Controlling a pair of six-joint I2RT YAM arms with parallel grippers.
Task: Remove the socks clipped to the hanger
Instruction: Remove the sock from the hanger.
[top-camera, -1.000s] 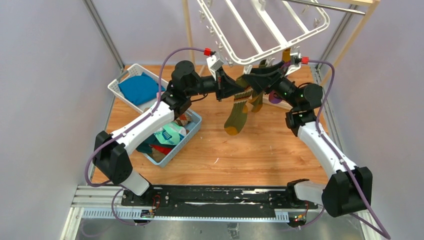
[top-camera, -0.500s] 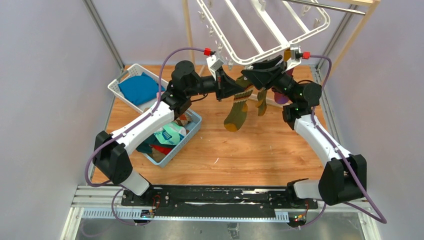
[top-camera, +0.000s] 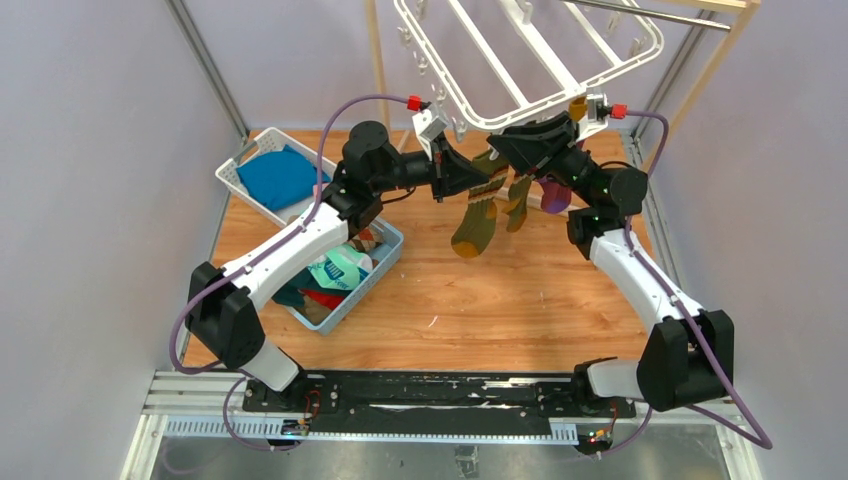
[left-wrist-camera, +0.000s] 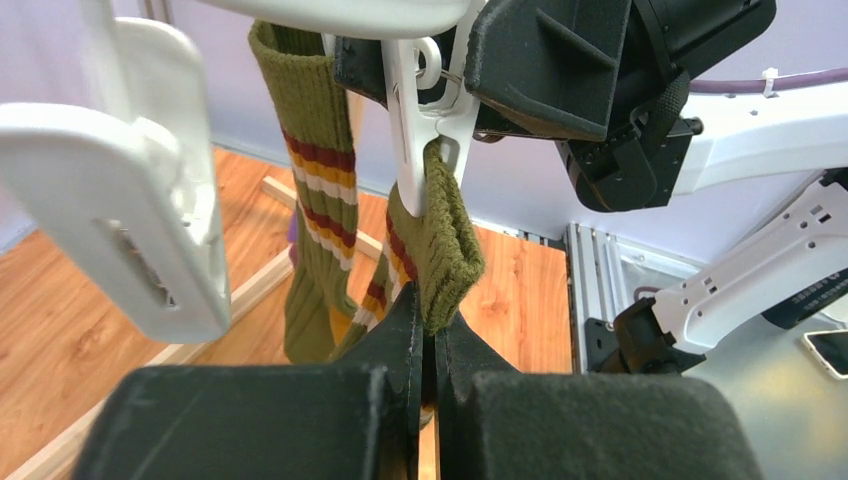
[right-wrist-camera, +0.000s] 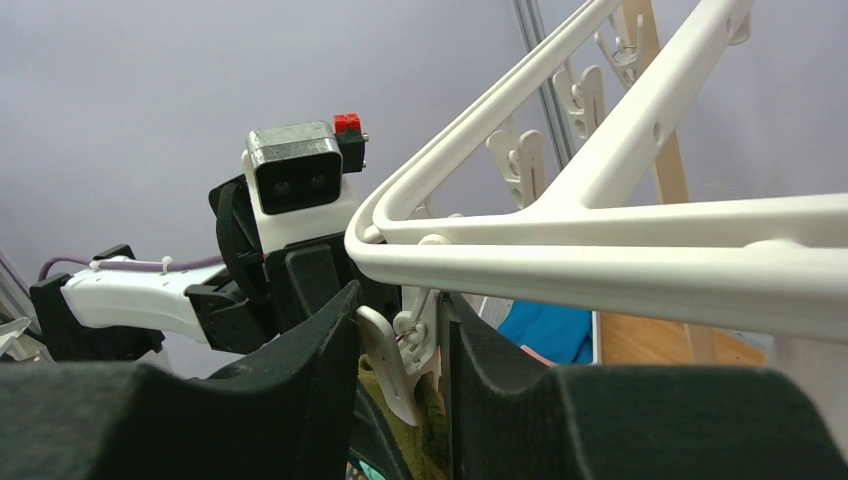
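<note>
Lavender walls close in a wooden tabletop (top-camera: 520, 300). Above its far edge, at the upper centre of the overhead view, the white drying hanger (right-wrist-camera: 600, 270) hangs tilted. Two olive socks with red, white and mustard stripes dangle from the hanger's near corner. The pegged sock (left-wrist-camera: 440, 250) sits at the centre of the left wrist view, its top caught in a white clip (left-wrist-camera: 410, 130). The second sock (left-wrist-camera: 310, 200) hangs just to its left. More socks lie heaped in the blue basket (top-camera: 375, 275) at the left of the table.

The left gripper (left-wrist-camera: 430, 335) has its jaws together on the pegged sock, pinching the folded knit just beneath the clip. The right gripper (right-wrist-camera: 400, 345) reaches in from the opposite side, jaws partly apart with the clip's two levers between them. Whether its fingers already press those levers I cannot tell.

The sock looks light, soft and stretchy, a ribbed knit that bunches rather than slips. The best hold is probably where the left gripper has it, on the doubled fabric close under the clip. A hold lower down would likely only stretch the leg. Pulling before the clip opens would drag the freely hanging hanger along.
</note>
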